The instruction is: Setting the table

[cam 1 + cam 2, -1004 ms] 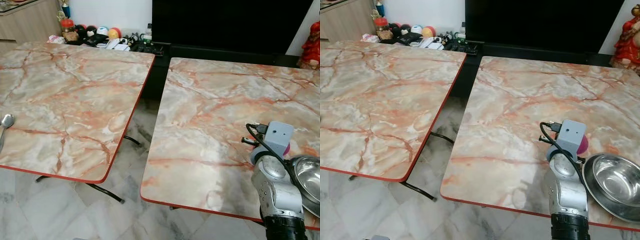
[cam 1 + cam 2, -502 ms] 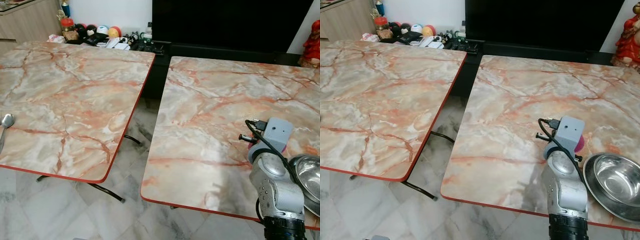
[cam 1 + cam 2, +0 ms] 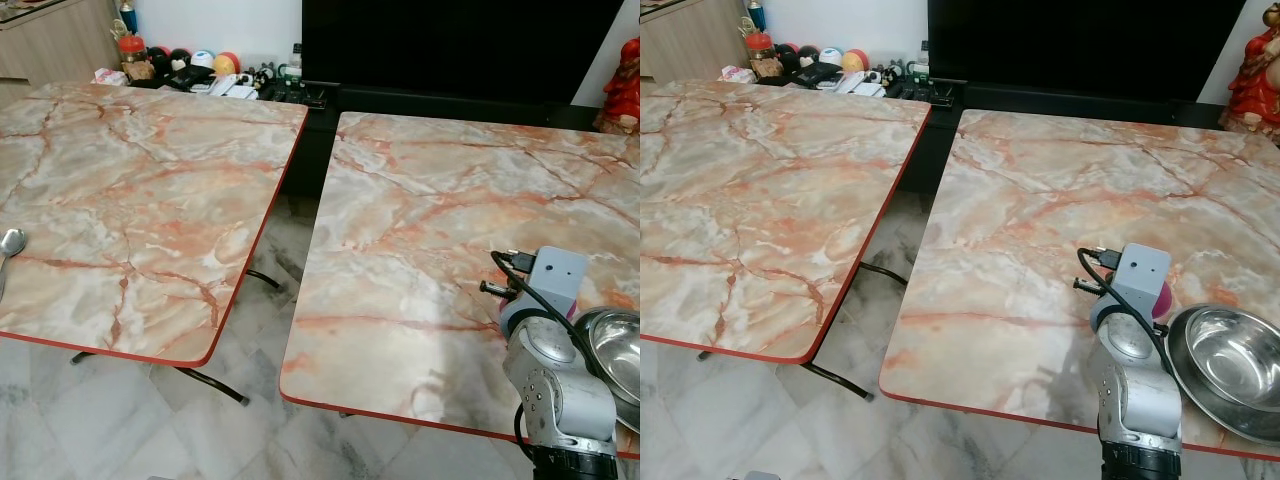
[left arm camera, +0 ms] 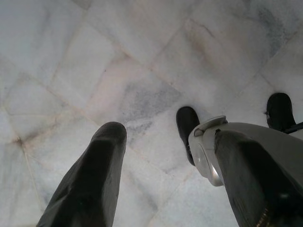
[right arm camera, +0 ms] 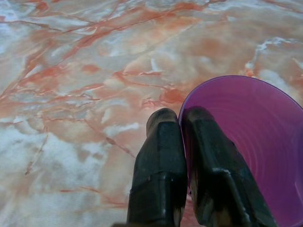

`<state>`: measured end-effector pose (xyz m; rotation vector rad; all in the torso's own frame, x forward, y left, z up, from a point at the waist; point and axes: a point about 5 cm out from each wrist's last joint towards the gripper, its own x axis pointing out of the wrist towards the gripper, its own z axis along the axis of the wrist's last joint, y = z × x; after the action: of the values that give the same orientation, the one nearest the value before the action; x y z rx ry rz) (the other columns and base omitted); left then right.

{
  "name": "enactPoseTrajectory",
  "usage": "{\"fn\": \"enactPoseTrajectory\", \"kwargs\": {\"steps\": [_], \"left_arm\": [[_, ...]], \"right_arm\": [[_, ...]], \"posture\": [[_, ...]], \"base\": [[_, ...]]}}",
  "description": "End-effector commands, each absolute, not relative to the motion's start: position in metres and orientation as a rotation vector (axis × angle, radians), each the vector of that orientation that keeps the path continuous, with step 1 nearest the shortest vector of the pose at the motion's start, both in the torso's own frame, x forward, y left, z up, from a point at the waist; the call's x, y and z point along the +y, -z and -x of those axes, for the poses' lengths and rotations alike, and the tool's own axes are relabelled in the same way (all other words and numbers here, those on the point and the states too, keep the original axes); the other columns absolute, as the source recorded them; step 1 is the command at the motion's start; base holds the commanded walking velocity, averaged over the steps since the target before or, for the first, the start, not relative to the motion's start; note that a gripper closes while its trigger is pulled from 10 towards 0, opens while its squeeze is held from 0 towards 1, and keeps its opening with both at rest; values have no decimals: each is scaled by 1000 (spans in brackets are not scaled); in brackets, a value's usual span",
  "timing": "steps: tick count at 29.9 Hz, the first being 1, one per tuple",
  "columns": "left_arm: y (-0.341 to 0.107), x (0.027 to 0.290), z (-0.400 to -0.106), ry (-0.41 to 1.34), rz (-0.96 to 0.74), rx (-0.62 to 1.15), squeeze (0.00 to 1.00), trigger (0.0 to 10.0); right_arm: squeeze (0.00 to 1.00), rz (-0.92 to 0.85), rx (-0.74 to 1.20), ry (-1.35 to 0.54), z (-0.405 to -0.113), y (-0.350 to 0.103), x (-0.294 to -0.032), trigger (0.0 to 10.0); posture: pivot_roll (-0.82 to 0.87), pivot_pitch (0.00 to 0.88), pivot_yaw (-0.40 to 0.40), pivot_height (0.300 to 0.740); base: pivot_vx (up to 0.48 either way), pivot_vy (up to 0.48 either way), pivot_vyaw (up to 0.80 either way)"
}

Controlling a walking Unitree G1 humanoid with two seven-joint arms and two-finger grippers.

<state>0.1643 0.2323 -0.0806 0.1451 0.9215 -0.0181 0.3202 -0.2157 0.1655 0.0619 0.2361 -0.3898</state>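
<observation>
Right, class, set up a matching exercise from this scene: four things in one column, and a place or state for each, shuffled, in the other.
Things:
1. purple cup
2. steel bowl
3. spoon
4. left end effector

Places or states:
A. open, above the tiled floor
B. on the left table
C. at the right table's near right corner
D. rim pinched by the right end effector

Pairs: 1-D, 2-C, 3-B, 4-A

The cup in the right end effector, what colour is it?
Purple; the cup shows best in the right wrist view.
</observation>
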Motion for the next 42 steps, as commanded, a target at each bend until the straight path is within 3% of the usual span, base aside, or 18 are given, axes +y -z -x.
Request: {"fn": "enactPoseTrajectory", "kwargs": {"steps": [1, 13, 14, 15, 21, 24, 25, 26, 27, 28, 30, 31, 32, 33, 42], "left_arm": [[85, 232, -156, 13, -133, 956, 0, 10000], [85, 232, -155, 15, -133, 960, 0, 10000], [85, 232, -155, 16, -133, 961, 0, 10000], [85, 233, -155, 18, -134, 962, 0, 10000], [85, 233, -155, 17, -133, 963, 0, 10000], [85, 233, -154, 16, -133, 964, 0, 10000], [85, 233, -154, 16, -133, 964, 0, 10000], [85, 233, -154, 16, -133, 964, 0, 10000], [85, 233, -154, 15, -133, 964, 0, 10000], [85, 233, -154, 15, -132, 964, 0, 10000], [85, 233, -154, 15, -131, 965, 0, 10000], [85, 233, -154, 15, -131, 965, 0, 10000], [85, 233, -154, 16, -131, 966, 0, 10000], [85, 233, -154, 19, -131, 967, 0, 10000], [85, 233, -154, 16, -130, 968, 0, 10000]], "right_arm": [[0, -61, 239, 403, -317, -165, -217, 10000], [0, -68, 249, 422, -314, -164, -219, 10000], [129, -69, 249, 425, -314, -163, -220, 10000], [349, -70, 250, 429, -314, -163, -221, 10000], [298, -75, 251, 435, -313, -163, -221, 10000], [133, -81, 242, 438, -314, -165, -221, 10000], [133, -82, 241, 439, -314, -165, -221, 10000], [235, -84, 239, 438, -314, -165, -221, 10000], [890, -85, 238, 438, -314, -166, -221, 10000], [1000, -85, 238, 439, -315, -166, -221, 10000], [980, -85, 238, 441, -315, -166, -222, 10000], [655, -85, 237, 441, -315, -166, -222, 10000], [541, -85, 236, 441, -315, -166, -222, 10000], [0, -87, 234, 441, -315, -167, -222, 10000], [0, -87, 222, 457, -315, -169, -224, 10000]], "posture": [[-69, 115, -20, 740], [-70, 119, -18, 740], [-69, 120, -17, 740], [-69, 120, -17, 740], [-67, 118, -17, 740], [-68, 118, -18, 740], [-68, 118, -18, 740], [-68, 118, -18, 740], [-68, 118, -18, 740], [-66, 118, -18, 740], [-66, 118, -18, 740], [-66, 118, -18, 740], [-68, 117, -18, 740], [-68, 117, -18, 740], [-67, 117, -19, 740]], "base": [[0, 0, 0], [0, 0, 0], [0, 0, 0], [0, 0, 0], [0, 0, 0], [0, 0, 0], [0, 0, 0], [0, 0, 0], [0, 0, 0], [0, 0, 0], [0, 0, 0], [0, 0, 0], [0, 0, 0], [0, 0, 0], [0, 0, 0]]}}
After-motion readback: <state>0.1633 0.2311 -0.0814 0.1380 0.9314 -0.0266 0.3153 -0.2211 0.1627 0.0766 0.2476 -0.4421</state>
